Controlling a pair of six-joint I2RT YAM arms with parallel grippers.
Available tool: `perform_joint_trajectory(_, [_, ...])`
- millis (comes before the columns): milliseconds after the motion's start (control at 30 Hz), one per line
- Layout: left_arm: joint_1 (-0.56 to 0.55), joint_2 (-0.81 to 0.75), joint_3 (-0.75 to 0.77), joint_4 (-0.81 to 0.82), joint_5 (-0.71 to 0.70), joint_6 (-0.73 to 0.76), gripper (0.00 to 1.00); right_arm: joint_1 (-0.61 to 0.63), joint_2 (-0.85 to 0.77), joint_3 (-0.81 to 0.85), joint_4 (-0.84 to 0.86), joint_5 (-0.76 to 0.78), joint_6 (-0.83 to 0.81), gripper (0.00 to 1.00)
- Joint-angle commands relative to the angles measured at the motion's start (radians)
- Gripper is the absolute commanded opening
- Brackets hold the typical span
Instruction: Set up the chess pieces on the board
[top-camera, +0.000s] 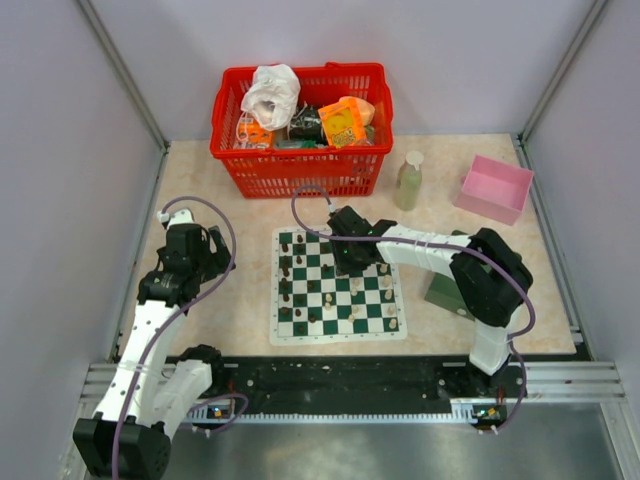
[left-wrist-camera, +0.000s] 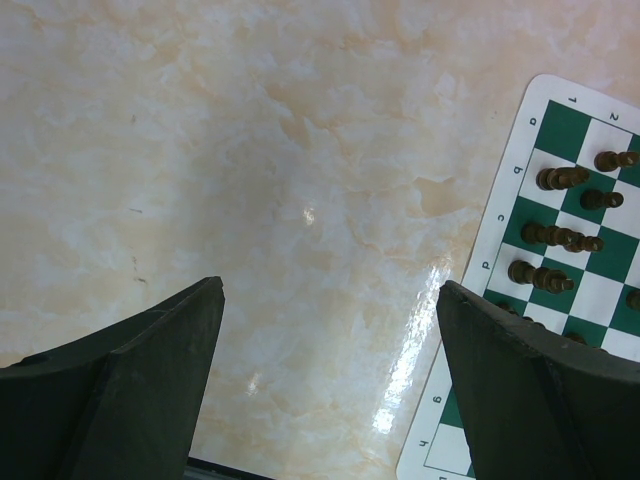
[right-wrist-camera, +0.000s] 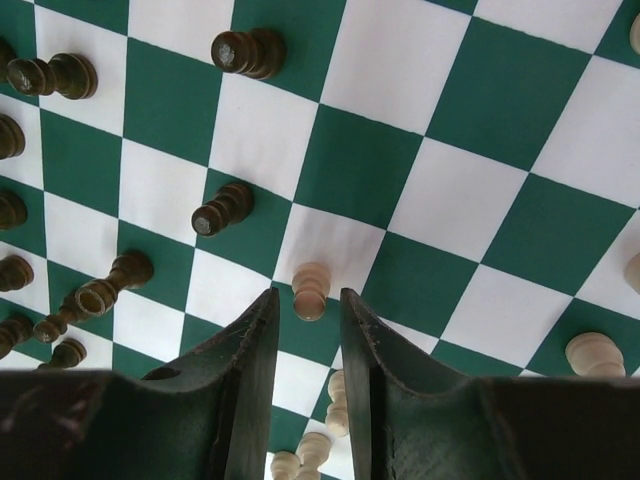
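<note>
The board (top-camera: 335, 335) lies at the table's middle, with dark brown chess pieces (top-camera: 286, 280) on its left columns and cream ones (top-camera: 390, 300) towards its right. My right gripper (top-camera: 350, 262) hangs over the board's far middle. In the right wrist view its jaws (right-wrist-camera: 308, 292) stand narrowly open around an upright cream pawn (right-wrist-camera: 310, 280), with a thin gap on each side. Dark pieces (right-wrist-camera: 222, 210) stand to the left and more cream pieces (right-wrist-camera: 338, 400) lie below. My left gripper (top-camera: 205, 255) (left-wrist-camera: 330, 283) is wide open over bare table left of the board (left-wrist-camera: 500, 220).
A red basket (top-camera: 300, 130) of packaged goods stands at the back. A pale green bottle (top-camera: 409, 180) and a pink box (top-camera: 493, 187) sit at the back right. A dark green box (top-camera: 443, 290) lies right of the board, under the right arm.
</note>
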Motion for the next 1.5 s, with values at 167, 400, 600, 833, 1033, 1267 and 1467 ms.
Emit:
perform_joint_trajectory(167, [-0.001, -0.011, -0.002, 0.032, -0.007, 0.003, 0.93, 0.001, -0.020, 0.043, 0.014, 0.018, -0.003, 0.18])
perform_joint_trajectory(400, [-0.001, -0.007, -0.002, 0.032, -0.005, 0.003, 0.93, -0.039, -0.090, 0.042, 0.007, 0.064, -0.007, 0.14])
perform_joint_trajectory(600, [-0.001, -0.002, -0.002, 0.032, -0.005, 0.005, 0.93, -0.111, -0.125, 0.043, 0.024, 0.115, -0.014, 0.15])
perform_joint_trajectory(833, [-0.001, 0.000, -0.002, 0.032, -0.005, 0.005, 0.93, -0.175, -0.044, 0.095, 0.020, 0.167, -0.029, 0.15])
perform_joint_trajectory(1033, [-0.001, 0.003, -0.002, 0.029, -0.011, 0.005, 0.93, -0.177, 0.011, 0.126, 0.006, 0.206, -0.035, 0.15])
perform_joint_trajectory(1267, [-0.001, 0.007, -0.001, 0.031, -0.011, 0.005, 0.93, -0.177, 0.019, 0.111, -0.003, 0.204, -0.038, 0.15])
perform_joint_trajectory(1467, [-0.001, 0.009, 0.001, 0.032, -0.007, 0.005, 0.93, -0.177, 0.034, 0.097, 0.003, 0.224, -0.043, 0.15])
